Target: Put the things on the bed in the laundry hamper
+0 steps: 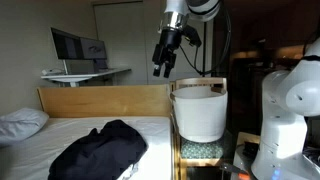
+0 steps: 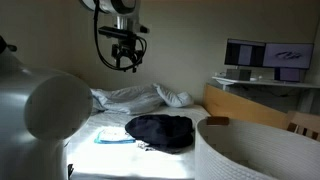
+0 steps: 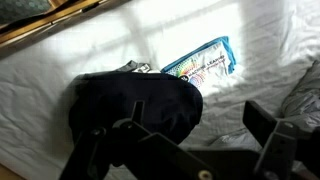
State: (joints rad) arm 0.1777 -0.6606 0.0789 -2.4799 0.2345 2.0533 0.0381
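Plain pale walls [image 2: 190, 40] enclose a dimly lit bedroom, where a white desk [image 1: 90, 72] by the far wall carries two glowing monitors [image 2: 243, 55]. A pale door [image 1: 125, 35] stands beyond it at the back of the room; the corner alongside lies in deep shadow.

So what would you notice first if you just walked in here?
Probably the big black garment heaped in the middle of the white bed. After that, the robot's gripper hanging open high above the bed, and the tall white laundry hamper standing right beside the bed's wooden frame.
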